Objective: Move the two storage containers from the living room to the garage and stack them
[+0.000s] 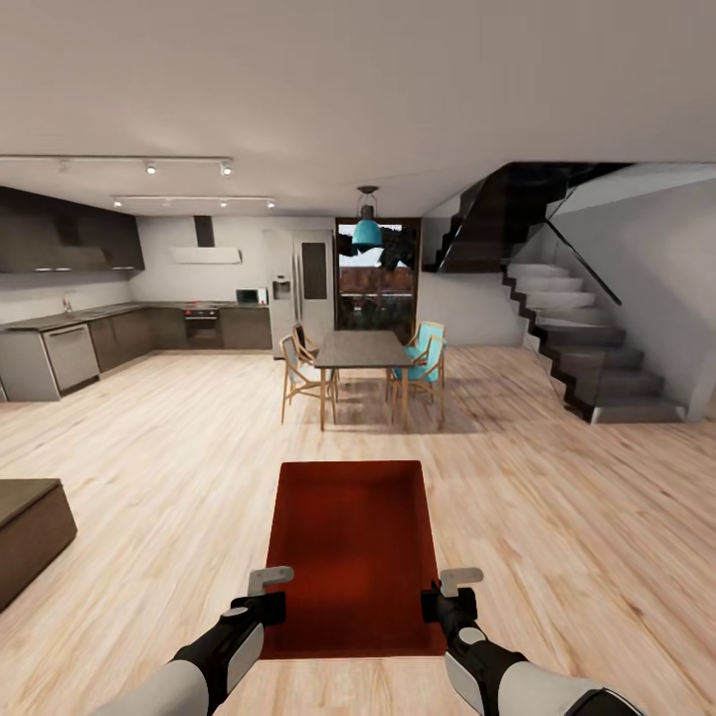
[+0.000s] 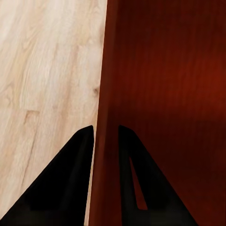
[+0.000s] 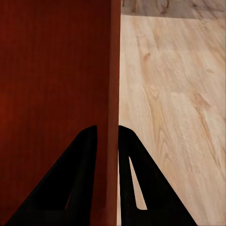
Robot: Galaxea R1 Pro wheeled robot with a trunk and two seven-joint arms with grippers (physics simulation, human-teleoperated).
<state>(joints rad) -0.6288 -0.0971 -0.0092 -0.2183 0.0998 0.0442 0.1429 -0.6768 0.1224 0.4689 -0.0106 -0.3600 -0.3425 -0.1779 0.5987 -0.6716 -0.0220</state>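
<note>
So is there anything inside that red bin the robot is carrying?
Nothing visible: the storage container looks empty, with a bare red bottom. The left claw and right claw pinch its side walls. The near edge is partly hidden.

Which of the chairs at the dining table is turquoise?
The chair on the right side of the dining table is turquoise. The chairs on the table's left side, such as the nearest one, have light wood frames with grey or dark backs.

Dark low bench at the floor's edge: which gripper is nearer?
Left. The left gripper clamps the storage container on the side facing the bench; the right gripper grips the far wall.
</note>
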